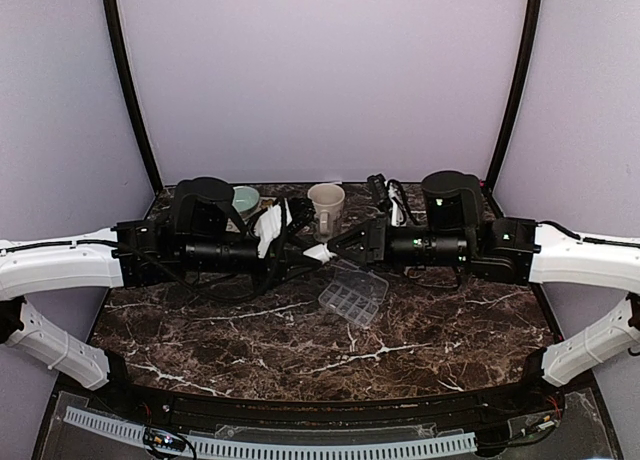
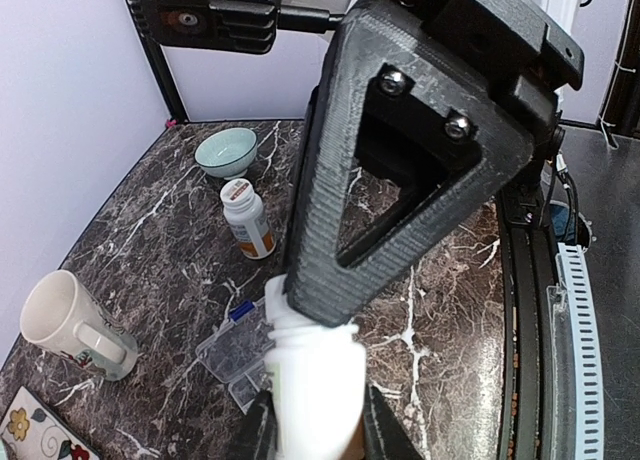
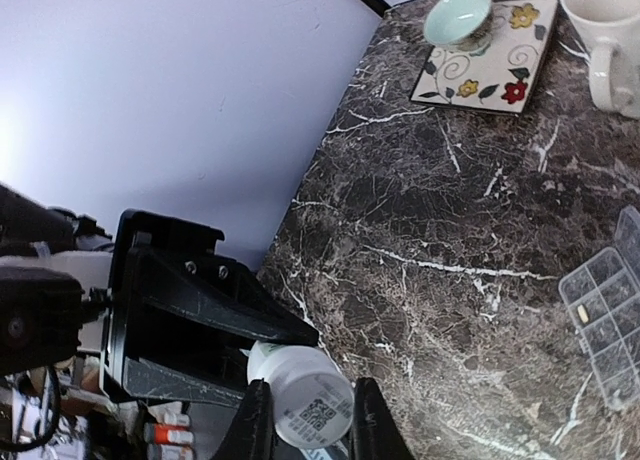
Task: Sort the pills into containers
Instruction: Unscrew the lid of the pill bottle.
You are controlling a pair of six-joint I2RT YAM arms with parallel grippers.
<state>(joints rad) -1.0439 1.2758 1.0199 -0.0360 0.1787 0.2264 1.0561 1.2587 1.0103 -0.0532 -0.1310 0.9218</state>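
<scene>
Pinching one smooth white plastic pill bottle [image 2: 315, 380] with left gripper [image 2: 320, 432] and right gripper [image 3: 310, 420]. Above glossy veined brown marble table [image 1: 450, 330] bearing clear compartmented plastic tray [image 1: 352, 294]; lilac walls [image 1: 320, 80] around.

High rear view over table [image 1: 250, 350]; close wrist views, tray [image 1: 353, 292] common to all.

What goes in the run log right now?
left jaws: shut on small white plastic pill bottle | right jaws: shut on its other end | clear plastic compartment tray: untouched
</scene>
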